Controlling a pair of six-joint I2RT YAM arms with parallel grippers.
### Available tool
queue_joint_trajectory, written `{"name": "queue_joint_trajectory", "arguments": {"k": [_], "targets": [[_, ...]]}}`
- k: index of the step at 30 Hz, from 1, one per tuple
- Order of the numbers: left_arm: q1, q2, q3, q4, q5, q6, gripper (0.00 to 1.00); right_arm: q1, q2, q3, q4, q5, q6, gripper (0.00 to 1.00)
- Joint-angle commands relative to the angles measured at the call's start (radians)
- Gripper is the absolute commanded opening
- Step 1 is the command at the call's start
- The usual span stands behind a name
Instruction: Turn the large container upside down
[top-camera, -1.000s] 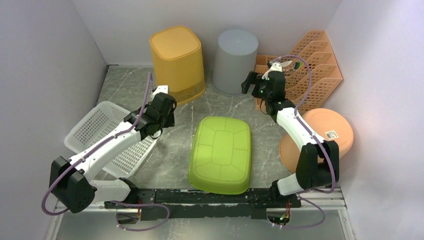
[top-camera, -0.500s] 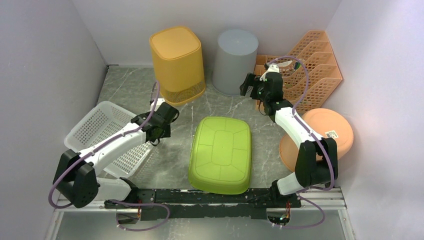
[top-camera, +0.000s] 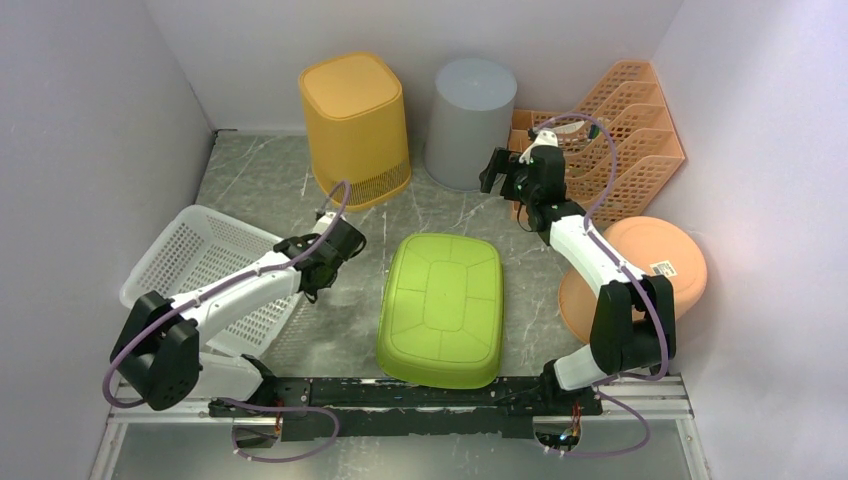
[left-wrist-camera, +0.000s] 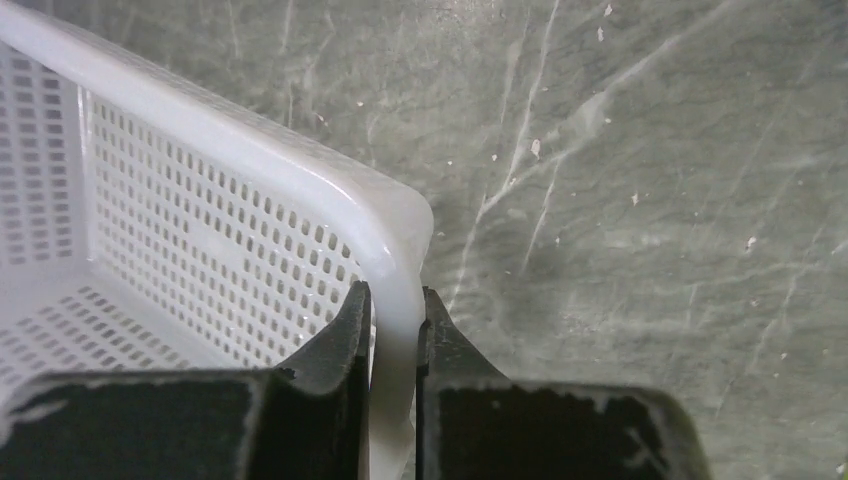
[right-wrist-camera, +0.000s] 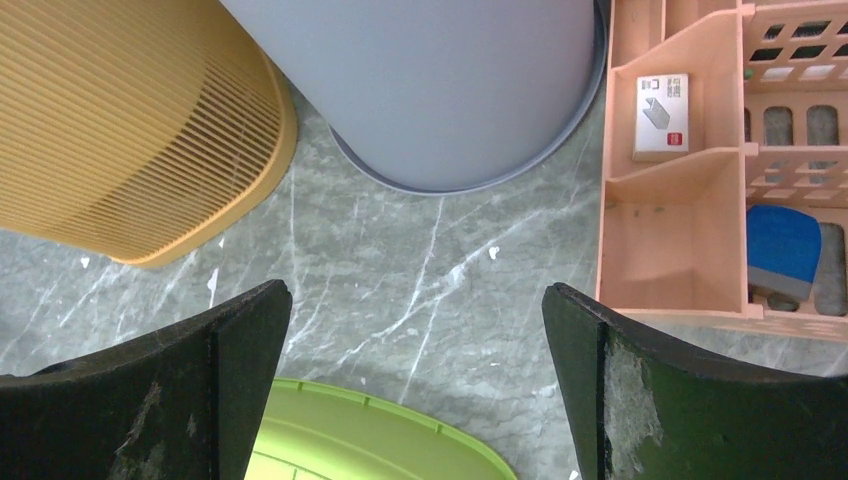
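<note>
The large white perforated basket (top-camera: 195, 262) sits open side up at the left of the table. My left gripper (top-camera: 312, 280) is shut on the rim at its far right corner. In the left wrist view the white rim (left-wrist-camera: 300, 165) runs between the two black fingers, and the gripper (left-wrist-camera: 395, 300) pinches it tight. My right gripper (top-camera: 494, 170) is open and empty. It hovers over bare table in front of the grey bin. In the right wrist view the right gripper (right-wrist-camera: 415, 295) has its jaws wide apart.
A green basin (top-camera: 440, 308) lies upside down at centre, its edge also in the right wrist view (right-wrist-camera: 350, 435). A yellow bin (top-camera: 355, 120) and a grey bin (top-camera: 470, 115) stand at the back. An orange organiser (top-camera: 625, 135) and an orange tub (top-camera: 655, 262) are at the right.
My left gripper has moved toward the near edge, still on the basket's corner, and the basket has shifted slightly left. The right gripper has barely moved.
</note>
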Motion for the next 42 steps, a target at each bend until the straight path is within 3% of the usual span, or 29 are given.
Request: {"name": "queue_joint_trajectory", "arguments": {"k": [1, 7, 12, 17, 30, 38, 42], "targets": [[-0.047, 0.009, 0.027, -0.037, 0.023, -0.221, 0.07, 0.004, -0.018, -0.018, 0.019, 0.012, -0.007, 1.00], [-0.186, 0.006, 0.166, -0.120, -0.055, -0.257, 0.07, 0.004, -0.023, -0.017, 0.019, 0.021, -0.008, 1.00], [-0.341, 0.041, 0.401, -0.229, -0.150, -0.281, 0.07, 0.004, -0.029, -0.020, 0.023, 0.029, -0.008, 1.00], [-0.435, 0.039, 0.553, -0.151, -0.174, -0.210, 0.07, 0.004, -0.031, -0.021, 0.023, 0.031, -0.011, 1.00], [-0.437, -0.303, 0.291, 0.670, -0.009, -0.002, 0.07, 0.004, -0.051, -0.019, 0.018, 0.031, -0.014, 1.00], [-0.414, -0.359, 0.195, 0.904, 0.029, -0.001, 0.07, 0.004, -0.069, -0.026, 0.009, 0.038, -0.017, 1.00], [-0.277, -0.416, 0.050, 0.965, 0.150, -0.154, 0.07, 0.004, -0.074, -0.027, 0.009, 0.037, -0.016, 1.00]]}}
